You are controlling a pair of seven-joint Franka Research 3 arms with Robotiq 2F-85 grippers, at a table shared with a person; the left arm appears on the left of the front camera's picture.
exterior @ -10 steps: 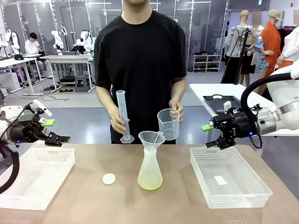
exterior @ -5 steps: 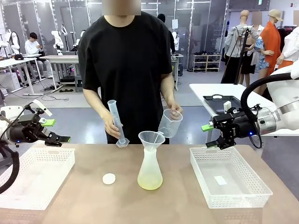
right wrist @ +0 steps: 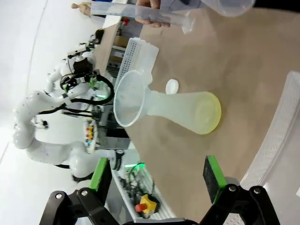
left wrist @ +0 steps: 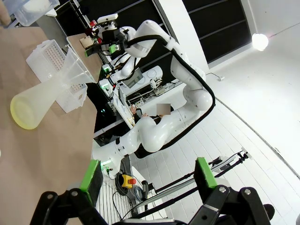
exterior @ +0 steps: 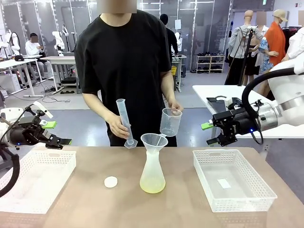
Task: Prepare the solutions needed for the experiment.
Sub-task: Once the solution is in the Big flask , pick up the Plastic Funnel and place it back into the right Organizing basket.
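The left gripper (exterior: 58, 134) is held released, its green-padded jaws spread with nothing between them, above the far edge of a white perforated plastic basket (exterior: 28, 190) set at the left edge of the brown desk (exterior: 95, 204). The right gripper (exterior: 209, 134) is likewise spread and empty, poised over the desk's far edge near the far corner of a second white perforated plastic basket (exterior: 223, 152), which is placed at the desk's right edge.

Between the two baskets, at the middle of the desk, a frosted translucent conical flask (exterior: 153, 168) is stood upright, with a clear plastic funnel (exterior: 153, 140) seated in its neck. The solutions (exterior: 152, 186), a small amount of pale yellow see-through liquid, are contained in the bottom of that flask. A small white round cap (exterior: 110, 182) is laid on the desk beside the flask, towards the left basket.

At the far edge, a tall clear graduated cylinder (exterior: 124, 118) is gripped, tilted, in one hand (exterior: 117, 127) of a person, and a clear plastic measuring beaker (exterior: 171, 122) is held in the other hand (exterior: 175, 109), behind the funnel and to its right.
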